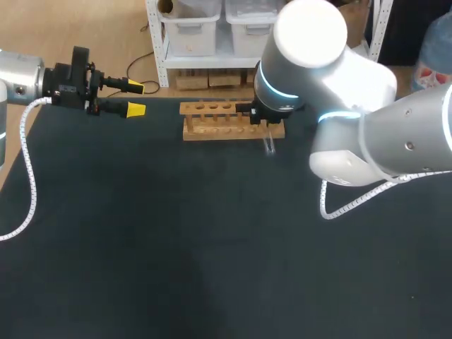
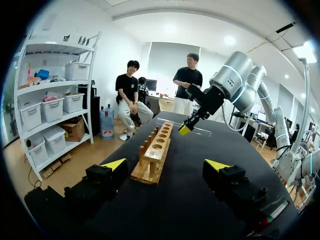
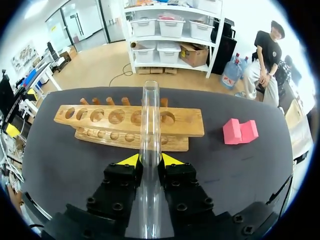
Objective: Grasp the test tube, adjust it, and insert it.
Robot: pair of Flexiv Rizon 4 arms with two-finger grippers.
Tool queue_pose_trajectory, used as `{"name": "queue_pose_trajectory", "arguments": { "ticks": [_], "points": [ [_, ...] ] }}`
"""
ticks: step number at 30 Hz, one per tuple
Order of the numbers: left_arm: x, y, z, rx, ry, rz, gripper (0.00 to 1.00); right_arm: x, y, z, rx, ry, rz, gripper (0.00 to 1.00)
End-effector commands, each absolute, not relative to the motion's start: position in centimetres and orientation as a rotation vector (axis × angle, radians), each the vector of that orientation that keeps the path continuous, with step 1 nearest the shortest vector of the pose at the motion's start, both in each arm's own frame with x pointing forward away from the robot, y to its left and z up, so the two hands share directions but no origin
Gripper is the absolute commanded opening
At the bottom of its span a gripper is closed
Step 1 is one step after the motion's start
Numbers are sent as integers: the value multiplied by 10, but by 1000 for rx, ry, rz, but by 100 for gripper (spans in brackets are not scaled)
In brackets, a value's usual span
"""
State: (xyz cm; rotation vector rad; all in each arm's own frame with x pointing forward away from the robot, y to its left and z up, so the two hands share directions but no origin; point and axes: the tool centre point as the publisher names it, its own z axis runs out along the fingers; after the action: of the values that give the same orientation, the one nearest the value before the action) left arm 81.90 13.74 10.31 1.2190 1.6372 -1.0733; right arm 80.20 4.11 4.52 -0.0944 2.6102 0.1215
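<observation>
A dark table [image 1: 176, 247] fills the head view — beyond its far edge, at twelve o'clock, a white shelf rack [image 1: 157, 42] with pale bins [image 1: 192, 28] stands on tan floor [image 1: 70, 28].

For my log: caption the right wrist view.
Right gripper shut on a clear test tube, wooden rack just ahead.

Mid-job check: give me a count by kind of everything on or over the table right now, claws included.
test tube: 1, held in the right claw
wooden rack: 1
pink block: 1
claws: 2, the right claw and the open left claw
Total: 5
</observation>
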Motion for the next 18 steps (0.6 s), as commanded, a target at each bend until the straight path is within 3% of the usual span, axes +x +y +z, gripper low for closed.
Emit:
{"name": "queue_pose_trajectory", "arguments": {
  "ticks": [1, 18],
  "points": [
    [819, 138, 102, 1220, 1635, -1073, 100, 802, 40, 44, -102, 2622, 126, 0],
    [819, 138, 102, 1220, 1635, -1073, 100, 802, 40, 35, -170, 2711, 191, 0]
  ]
}}
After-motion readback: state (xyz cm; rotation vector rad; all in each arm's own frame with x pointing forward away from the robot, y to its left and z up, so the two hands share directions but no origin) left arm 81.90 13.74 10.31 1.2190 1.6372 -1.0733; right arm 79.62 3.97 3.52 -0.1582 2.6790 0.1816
